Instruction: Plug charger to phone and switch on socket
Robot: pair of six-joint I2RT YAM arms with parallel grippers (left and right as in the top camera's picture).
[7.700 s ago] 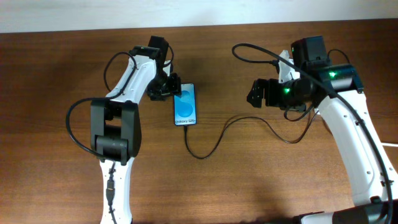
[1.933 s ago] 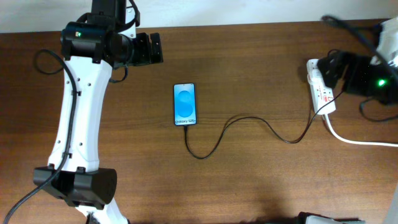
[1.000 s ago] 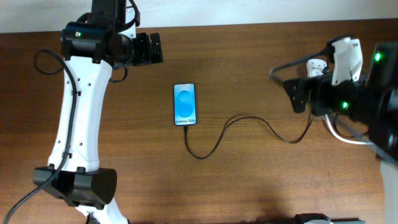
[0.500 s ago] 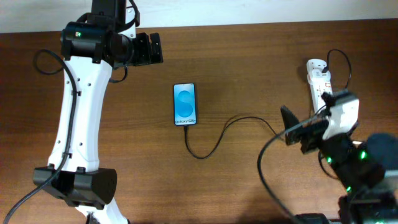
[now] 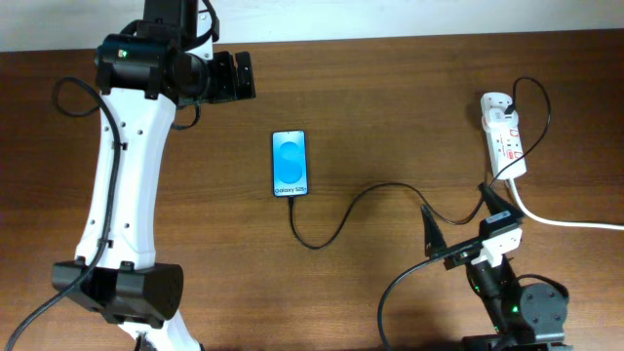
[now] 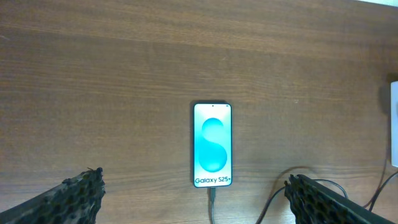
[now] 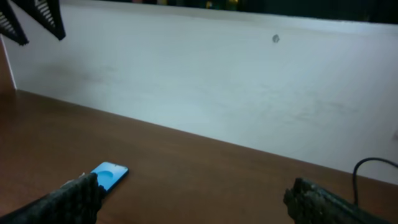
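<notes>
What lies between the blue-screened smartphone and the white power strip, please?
The thin black charger cable, curving over the wooden table from the blue-screened smartphone to the white power strip, in the overhead view.

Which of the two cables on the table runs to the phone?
The thin black cable, ending at the phone at its bottom edge; the thick white cord leaves the power strip rightward.

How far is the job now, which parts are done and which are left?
Done: the charger meets the bottom edge of the phone. In hand: nothing; the left end effector and right end effector are open, away from the socket. Left: perhaps switching it on; its state is too small to tell.
</notes>
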